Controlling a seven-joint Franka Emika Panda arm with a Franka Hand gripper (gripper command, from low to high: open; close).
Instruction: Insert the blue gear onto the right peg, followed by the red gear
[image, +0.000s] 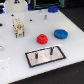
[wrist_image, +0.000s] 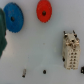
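Note:
The blue gear (image: 61, 34) lies flat on the white table, towards the exterior view's right. The smaller red gear (image: 42, 38) lies just beside it, on the exterior view's left. Nearer the camera is the black-edged silvery plate (image: 56, 56) with two upright pins. The right peg (image: 50, 51) is bare. The wrist view shows the blue gear (wrist_image: 13, 17) and red gear (wrist_image: 44, 10) from above, apart from each other. The plate is out of that view. Part of a gripper finger shows in the wrist view.
A beige slotted block (image: 18, 27) stands on the exterior view's left and also shows in the wrist view (wrist_image: 70, 50). Small dark parts (wrist_image: 25, 74) lie on the table. The dark green gripper finger is at the wrist view's edge. Clutter lines the table's far edge (image: 52, 8).

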